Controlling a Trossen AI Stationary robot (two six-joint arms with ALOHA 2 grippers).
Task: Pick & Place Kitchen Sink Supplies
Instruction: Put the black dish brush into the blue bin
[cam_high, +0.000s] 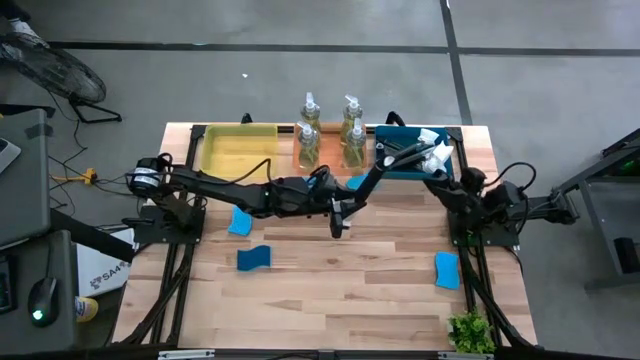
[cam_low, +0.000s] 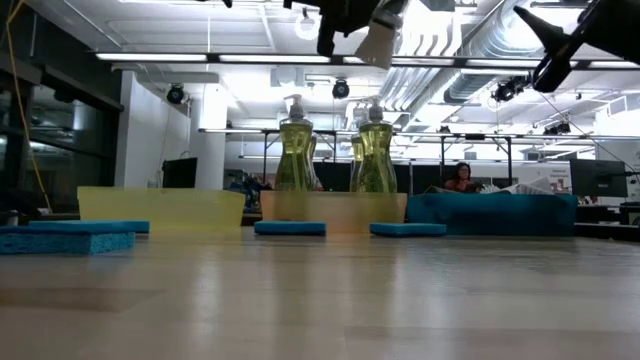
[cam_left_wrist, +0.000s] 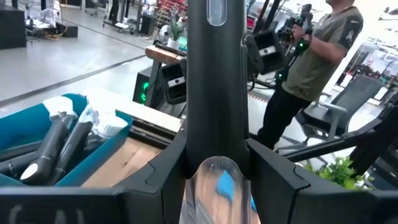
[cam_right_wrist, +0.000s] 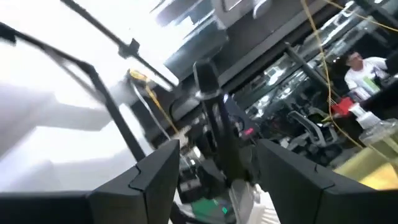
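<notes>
Currently the left gripper (cam_left_wrist: 214, 155) stands with jaws narrowed on the dark handle of a dish brush (cam_left_wrist: 214, 74), clear brush head nearest the wrist. The brush is held above mid-table. Its long axis runs diagonally toward the blue tray (cam_left_wrist: 109, 146), which already holds brushes. The right gripper (cam_right_wrist: 217, 162), near that tray, is part open and holds nothing. Step in hand, as judged: handover to the right gripper. Next move requires closing the right gripper on the handle, then opening the left.
</notes>
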